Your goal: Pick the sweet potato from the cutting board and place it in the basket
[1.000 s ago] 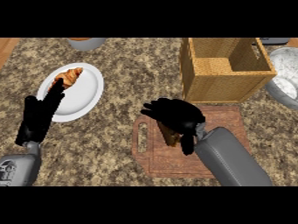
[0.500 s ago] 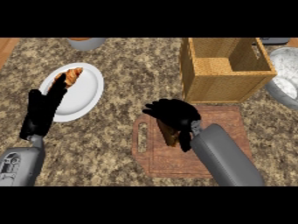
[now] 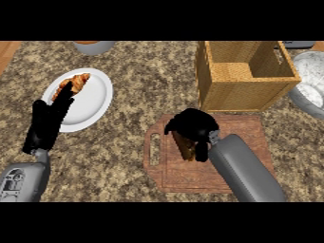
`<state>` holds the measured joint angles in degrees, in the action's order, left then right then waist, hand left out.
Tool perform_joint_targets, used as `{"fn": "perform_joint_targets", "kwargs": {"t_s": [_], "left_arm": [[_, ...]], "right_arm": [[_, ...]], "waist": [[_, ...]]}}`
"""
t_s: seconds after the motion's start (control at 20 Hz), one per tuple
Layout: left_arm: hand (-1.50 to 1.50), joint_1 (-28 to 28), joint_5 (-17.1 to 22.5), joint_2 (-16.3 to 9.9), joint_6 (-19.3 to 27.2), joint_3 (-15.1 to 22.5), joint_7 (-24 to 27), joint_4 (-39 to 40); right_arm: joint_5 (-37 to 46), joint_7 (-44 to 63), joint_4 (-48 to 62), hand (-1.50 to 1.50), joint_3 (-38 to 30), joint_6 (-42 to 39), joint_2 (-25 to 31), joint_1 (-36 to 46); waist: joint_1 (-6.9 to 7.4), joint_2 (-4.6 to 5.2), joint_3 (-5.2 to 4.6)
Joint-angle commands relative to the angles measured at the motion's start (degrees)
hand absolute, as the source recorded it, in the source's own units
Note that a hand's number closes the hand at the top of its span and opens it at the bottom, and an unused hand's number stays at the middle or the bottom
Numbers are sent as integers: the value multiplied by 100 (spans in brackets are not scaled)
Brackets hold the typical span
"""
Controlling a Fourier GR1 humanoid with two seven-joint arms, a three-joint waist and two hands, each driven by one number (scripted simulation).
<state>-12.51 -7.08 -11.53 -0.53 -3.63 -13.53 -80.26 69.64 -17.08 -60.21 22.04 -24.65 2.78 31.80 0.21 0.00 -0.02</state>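
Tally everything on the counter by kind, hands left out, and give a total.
Sweet potato: 1
Cutting board: 1
Basket: 1
Plate: 1
Pastry on the plate: 1
Grey bowl at right edge: 1
Grey vessel at top edge: 1
Dark grey object behind the basket: 1
Total: 8

Even, fairly bright light w/ no clear source direction. Speckled brown stone bench [image 3: 136, 76] shows no glare; faint shading under the black right hand [image 3: 191, 124].
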Motion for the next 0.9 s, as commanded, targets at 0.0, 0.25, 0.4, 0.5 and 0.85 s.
{"fn": "perform_joint_targets", "kwargs": {"t_s": [0.0, 0.25, 0.4, 0.5, 0.85], "left_arm": [[0, 2, -27, 62, -3, -10, 107, 130], [0, -38, -67, 44, 21, -95, 188, 285], [0, -100, -12, -37, -108, -189, 178, 298], [0, -136, -110, 30, -104, 20, -37, 111], [0, -190, -54, 175, -199, 194, 30, 13]], "right_arm": [[390, -364, 482, 150, 185, 751, 12, 72], [703, -390, -209, 150, 509, 989, 9, -330], [876, -558, 539, 150, 247, 1409, -137, 47], [369, 686, 635, 150, 379, 1170, -265, 564], [-8, 4137, 938, 150, -705, 1133, -275, 1080]], "waist": [[16, 10, 3], [-32, -5, 2], [0, 6, 2], [99, 19, 4], [582, 90, 3]]}}
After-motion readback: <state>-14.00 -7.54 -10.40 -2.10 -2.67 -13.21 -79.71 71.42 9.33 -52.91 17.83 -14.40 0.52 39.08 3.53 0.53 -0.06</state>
